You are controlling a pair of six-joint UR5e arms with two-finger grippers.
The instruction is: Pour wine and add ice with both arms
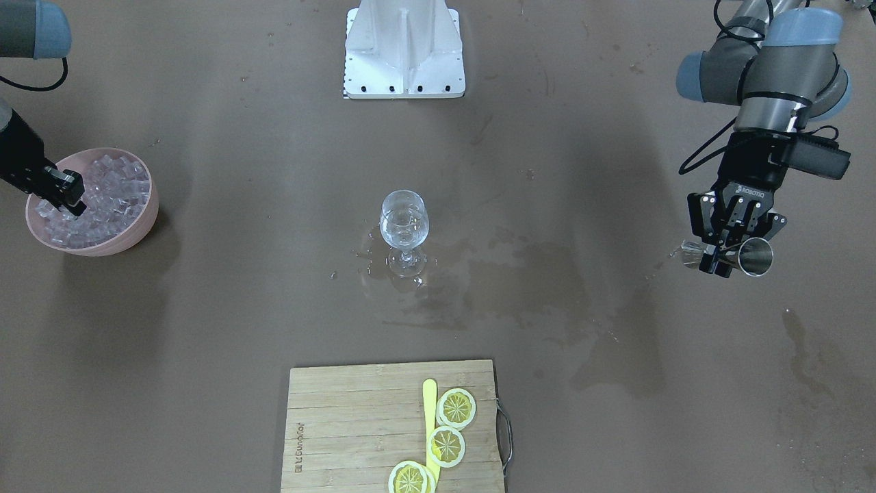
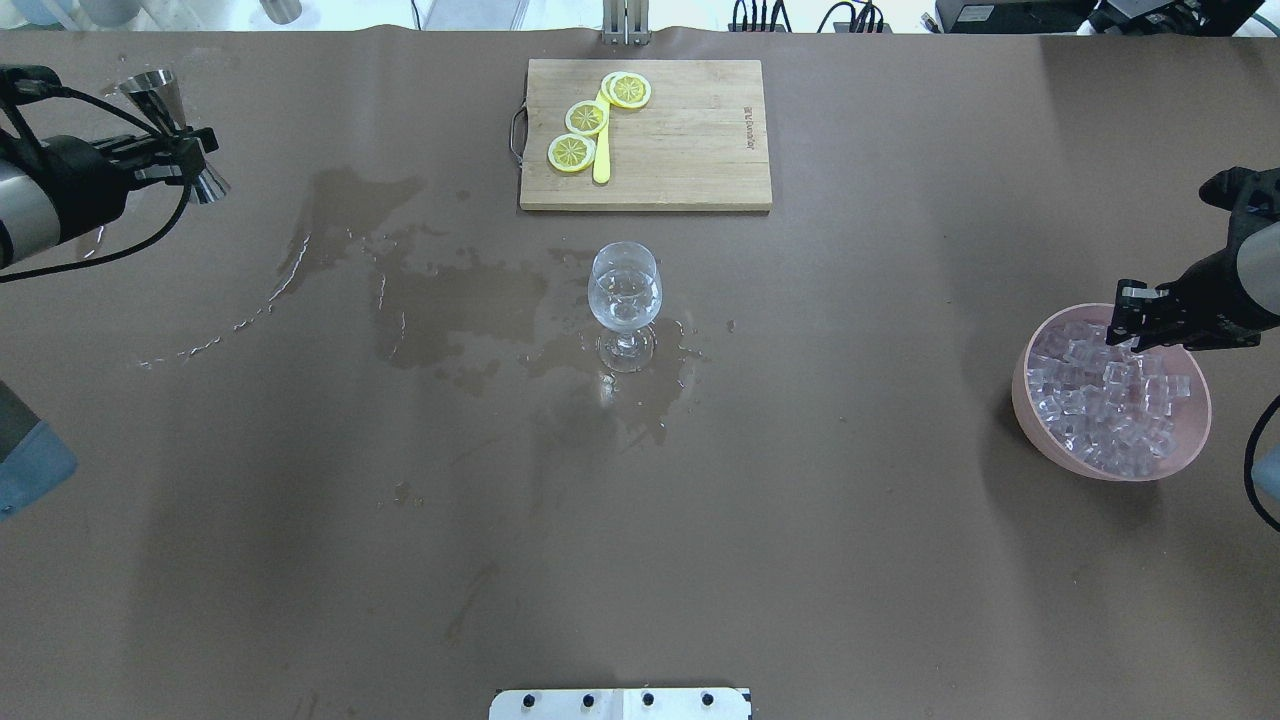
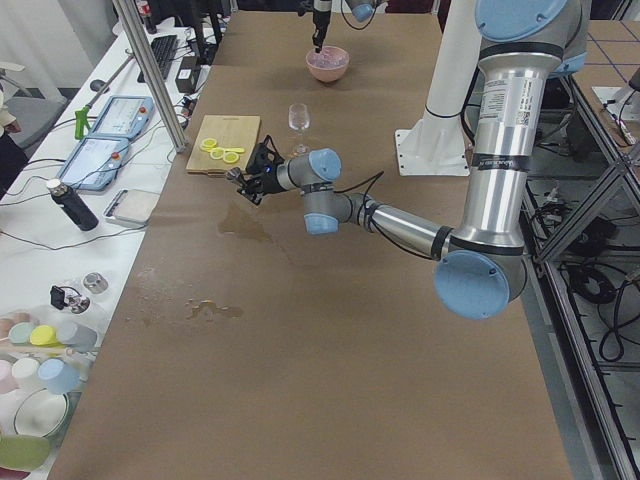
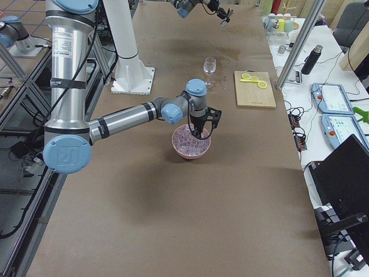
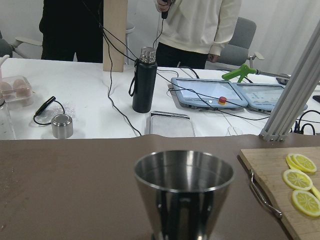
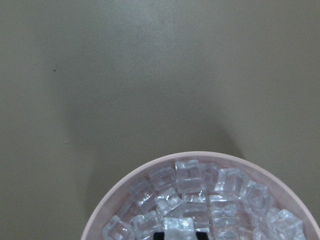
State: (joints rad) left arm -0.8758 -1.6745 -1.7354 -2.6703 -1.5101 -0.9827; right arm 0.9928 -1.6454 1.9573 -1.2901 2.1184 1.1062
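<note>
Standing upright at the middle of the brown table (image 2: pixel 300 520): one stemmed wine glass (image 1: pixel 405 226). The wine (image 1: pixel 404 234), clear and colourless, fills the lower part of its bowl. Wet patches (image 2: pixel 450 310) spread over the table around the foot and away toward the robot's left.

Left gripper (image 1: pixel 727 255): clamped on the waist of a steel jigger (image 1: pixel 753 257), double-coned. It is held clear above the table at the robot's far left, well apart from the wine glass. In the left wrist view the upper cup stands mouth up; whether it holds anything cannot be told.

Right gripper (image 1: pixel 70 198): pointed down into a pink bowl (image 1: pixel 140 233) at the robot's far right, with its fingertips just above the ice (image 1: pixel 116 188). The ice is many small clear cubes, heaped near the rim. In the right wrist view one cube sits between two dark tips at the lower edge. The jaws are closed on it.

Cutting board (image 1: pixel 356 424): wooden, with a metal handle on the side toward the robot's left. It lies at the table edge opposite the robot, beyond the wine glass. On it are three lemon slices (image 1: pixel 456 408) in a row and one yellow stick (image 1: pixel 430 404) lying along them and touching them.

Base plate (image 1: pixel 404 68): white, bolted, at the robot's own edge of the table.

Side bench, left wrist view: one black flask (image 5: pixel 144 80), upright, beside two flat screens.
</note>
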